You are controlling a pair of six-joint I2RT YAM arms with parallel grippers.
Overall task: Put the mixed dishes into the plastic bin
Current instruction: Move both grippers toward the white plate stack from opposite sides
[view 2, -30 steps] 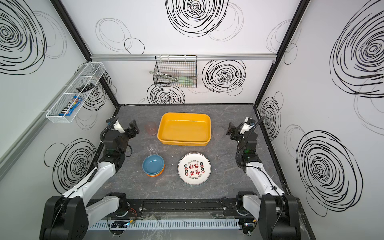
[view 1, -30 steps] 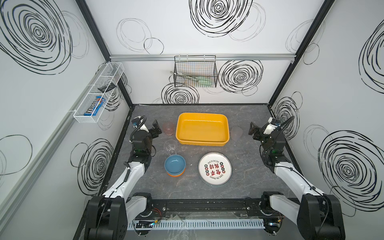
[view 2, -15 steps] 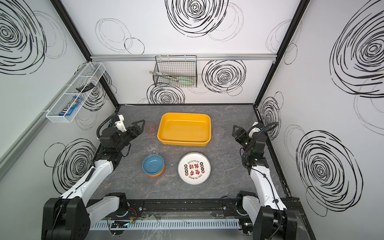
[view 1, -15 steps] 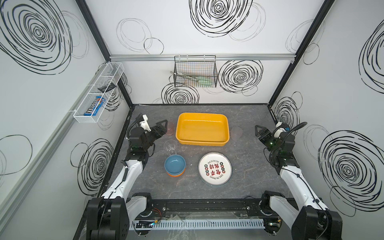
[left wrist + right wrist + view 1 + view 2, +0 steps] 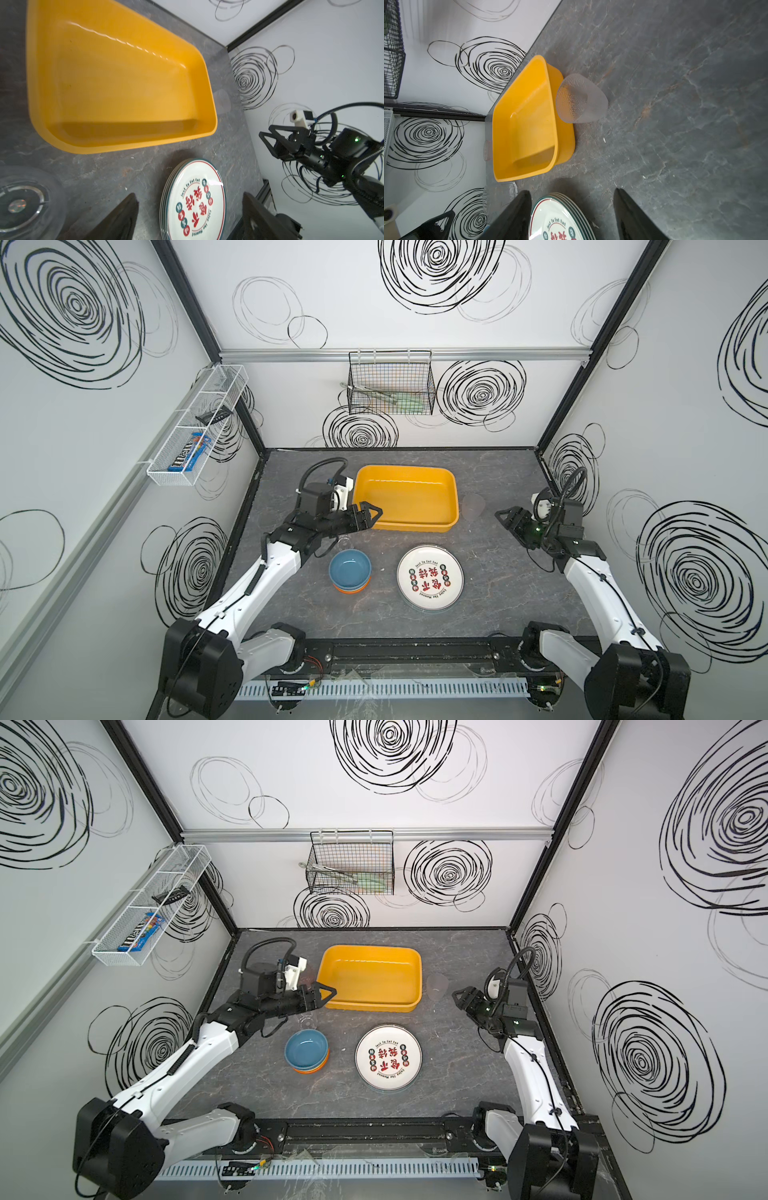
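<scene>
The plastic bin (image 5: 405,497) (image 5: 370,975) is yellow-orange and holds nothing. In front of it lies a stack of white plates (image 5: 430,577) (image 5: 388,1057) with red characters. Left of the plates, a blue bowl (image 5: 350,568) is nested in an orange one. A clear cup (image 5: 343,542) stands partly under my left arm. A frosted cup (image 5: 473,504) (image 5: 581,98) stands by the bin's right wall. My left gripper (image 5: 372,515) (image 5: 190,216) hovers open over the bin's near left corner. My right gripper (image 5: 505,516) (image 5: 571,207) is open and holds nothing, right of the frosted cup.
A pink cup (image 5: 487,150) stands beyond the bin's left side. A black wire basket (image 5: 390,385) hangs on the back wall. A white mesh shelf (image 5: 195,427) hangs on the left wall. Enclosure walls close in the grey table (image 5: 498,593) on three sides.
My left gripper has swung right from the left wall to the bin's near left corner. My right arm has shifted toward the right wall, and its gripper has turned toward the middle.
</scene>
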